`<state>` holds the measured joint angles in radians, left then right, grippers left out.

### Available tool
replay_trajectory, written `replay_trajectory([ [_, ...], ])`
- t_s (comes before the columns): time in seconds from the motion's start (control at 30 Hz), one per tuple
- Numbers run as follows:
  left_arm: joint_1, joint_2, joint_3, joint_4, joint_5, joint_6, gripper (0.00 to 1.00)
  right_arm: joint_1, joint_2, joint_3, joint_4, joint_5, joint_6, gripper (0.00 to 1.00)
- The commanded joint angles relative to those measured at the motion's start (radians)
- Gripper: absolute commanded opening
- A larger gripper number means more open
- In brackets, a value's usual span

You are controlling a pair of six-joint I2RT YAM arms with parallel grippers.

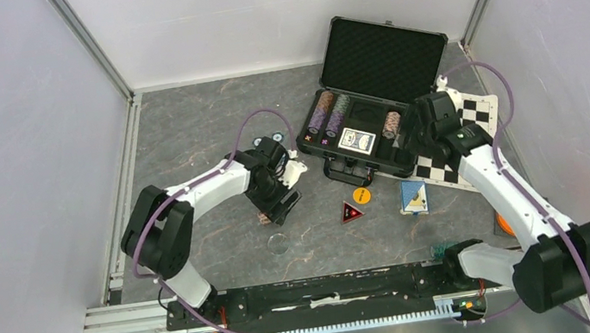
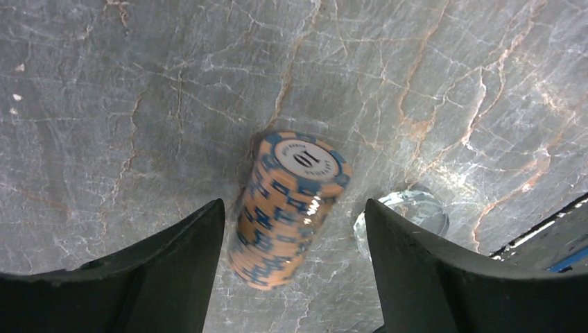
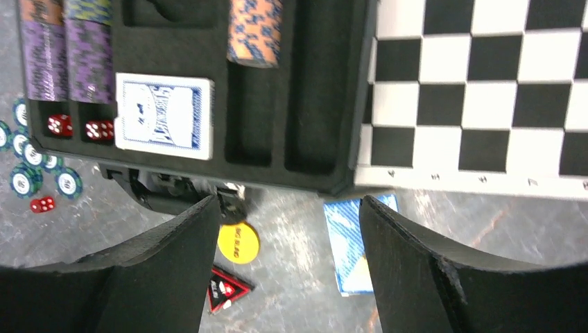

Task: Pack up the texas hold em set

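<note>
The black case (image 1: 333,154) lies open at the back right, its foam lid (image 1: 381,58) raised. Inside are purple chips (image 3: 69,59), brown-white chips (image 3: 255,31), a blue card deck (image 3: 164,116) and red dice (image 3: 59,125). A brown-white chip stack (image 2: 288,208) lies on its side on the table between the fingers of my left gripper (image 2: 295,206), which is open; the stack is nearer the left finger. My right gripper (image 3: 289,205) hangs open and empty over the case's front edge. Below it lie the yellow button (image 3: 238,242) and a second blue deck (image 3: 350,243).
Loose teal chips (image 3: 28,166) and a red die (image 3: 43,204) lie left of the case. A red triangle marker (image 1: 351,211) sits near the button, and a clear disc (image 2: 409,211) lies beside the chip stack. The checkered mat (image 1: 466,138) and an orange ring (image 1: 504,224) are at right.
</note>
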<state>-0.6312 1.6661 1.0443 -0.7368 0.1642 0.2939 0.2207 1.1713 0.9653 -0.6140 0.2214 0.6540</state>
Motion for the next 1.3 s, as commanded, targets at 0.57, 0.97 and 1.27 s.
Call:
replay_trajectory([
  [0.57, -0.02, -0.072, 0.153, 0.069, 0.028, -0.174, 0.28, -0.027, -0.094, -0.091, -0.62, 0.032, 0.444, 0.76],
  [0.97, -0.028, 0.016, 0.329, 0.631, 0.384, -0.707, 0.25, -0.052, -0.051, 0.106, -0.553, 0.158, 0.485, 0.76],
  [1.27, -0.056, 0.274, 0.523, 0.783, 0.412, -0.883, 0.25, -0.054, 0.008, 0.323, -0.436, 0.228, 0.286, 0.76],
])
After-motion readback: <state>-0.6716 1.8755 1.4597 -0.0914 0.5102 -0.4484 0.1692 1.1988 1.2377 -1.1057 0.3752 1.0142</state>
